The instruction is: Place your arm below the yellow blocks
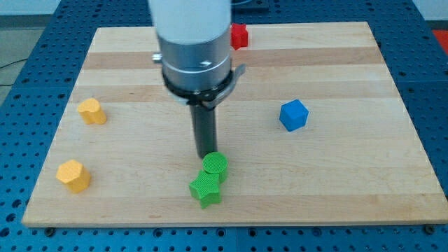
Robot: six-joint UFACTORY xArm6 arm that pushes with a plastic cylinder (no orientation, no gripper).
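Two yellow blocks lie at the view's left of the wooden board: one (92, 110) higher up and a hexagon-like one (73, 175) lower down near the left edge. My tip (206, 155) is near the board's middle bottom, low down just behind a green round block (215, 166). It is far to the right of both yellow blocks, level between them in height. The rod hangs from a large white and grey arm body (192, 49).
A green star-shaped block (206, 189) lies just below the green round one. A blue cube (293, 115) sits at the right middle. A red block (239, 36) sits at the top edge, partly behind the arm. The board's edge (231, 222) borders a blue perforated table.
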